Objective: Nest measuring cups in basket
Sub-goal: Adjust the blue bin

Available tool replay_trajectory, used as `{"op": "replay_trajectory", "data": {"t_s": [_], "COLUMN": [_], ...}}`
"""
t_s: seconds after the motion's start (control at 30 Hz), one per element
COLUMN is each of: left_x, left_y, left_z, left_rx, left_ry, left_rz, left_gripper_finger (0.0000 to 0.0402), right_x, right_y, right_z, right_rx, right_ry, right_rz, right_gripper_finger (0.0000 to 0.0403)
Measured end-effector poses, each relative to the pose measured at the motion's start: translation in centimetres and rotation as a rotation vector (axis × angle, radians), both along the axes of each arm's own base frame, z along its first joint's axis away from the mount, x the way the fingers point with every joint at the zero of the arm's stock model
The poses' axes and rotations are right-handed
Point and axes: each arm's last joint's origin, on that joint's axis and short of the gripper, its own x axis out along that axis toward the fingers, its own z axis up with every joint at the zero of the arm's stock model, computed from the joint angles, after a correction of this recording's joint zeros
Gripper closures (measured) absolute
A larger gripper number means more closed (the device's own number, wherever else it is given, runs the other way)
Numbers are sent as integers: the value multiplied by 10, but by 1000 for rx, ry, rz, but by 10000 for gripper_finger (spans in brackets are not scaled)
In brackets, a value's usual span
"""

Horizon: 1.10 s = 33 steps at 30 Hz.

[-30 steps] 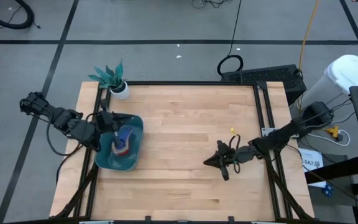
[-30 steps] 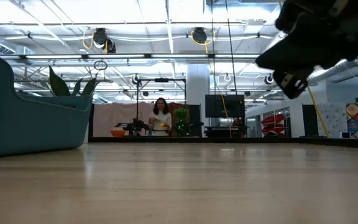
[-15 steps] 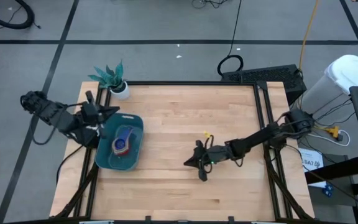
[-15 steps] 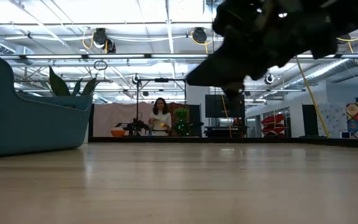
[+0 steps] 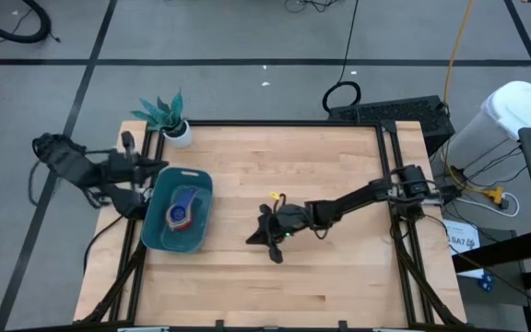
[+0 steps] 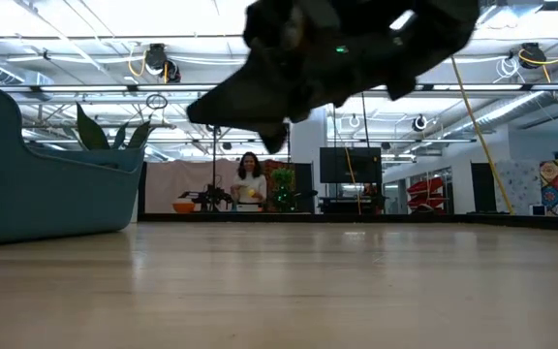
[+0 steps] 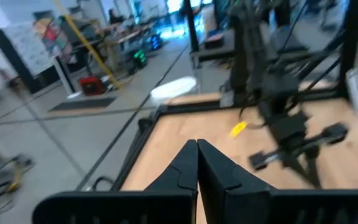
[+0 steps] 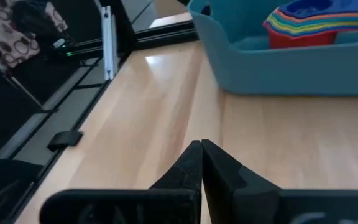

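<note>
The dark teal basket point(image 5: 198, 189) sits on the table's left side; it also shows in the low view point(image 6: 46, 189) and the right wrist view point(image 8: 291, 71). The measuring cups point(image 5: 182, 210) stand inside it as one nested stack, dark blue on top and red at the bottom point(image 8: 316, 25). My left gripper point(image 5: 160, 165) is shut and hovers just beyond the basket's far-left corner point(image 7: 197, 144). My right gripper point(image 5: 251, 241) is shut above mid-table, pointing at the basket point(image 8: 201, 146) and raised off the wood point(image 6: 201, 109).
A small white pot with a teal plant point(image 5: 171, 122) stands at the table's far-left corner. Black frame rails point(image 5: 390, 166) run along the table's sides. Bare wood lies between the basket and my right gripper. A person point(image 6: 251, 182) stands far back in the room.
My right gripper has travelled well toward the table's left, from near the right rail to mid-table, still shut and off the wood. My left gripper has drawn back from over the basket's far-left rim toward the left edge. The basket and cups have stayed put.
</note>
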Motion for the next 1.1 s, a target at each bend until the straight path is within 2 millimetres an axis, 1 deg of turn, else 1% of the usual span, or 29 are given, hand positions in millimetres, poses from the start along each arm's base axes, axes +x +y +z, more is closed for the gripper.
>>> {"op": "replay_trajectory", "data": {"t_s": [0.07,0.17,0.3,0.43,0.67,0.8,0.87,1.1], "left_x": [-9,-22,-26,-26,-14,-10,-8,-1], "left_y": [5,13,15,15,6,3,1,-4], "left_z": [4,3,-2,-3,-18,-20,-21,-32], "left_rx": [-16,-43,-44,-47,-38,-59,-73,-127], "left_ry": [-33,-66,-33,-33,-15,-43,-54,-46], "left_rz": [-29,-77,-80,-91,-103,-119,-154,-167], "left_gripper_finger": [399,399,399,399,399,399,399,399], "right_x": [9,19,23,25,25,25,25,26], "right_y": [-5,-9,-16,-27,-42,-50,-52,-54], "right_z": [3,6,9,9,7,7,7,6], "right_rx": [6,6,-28,-40,-76,-85,-92,-134], "right_ry": [-14,-33,-31,-35,-17,-22,-25,-58], "right_rz": [11,22,16,-6,-26,-20,-14,24], "right_gripper_finger": [403,403,403,403,403,403,403,403]}}
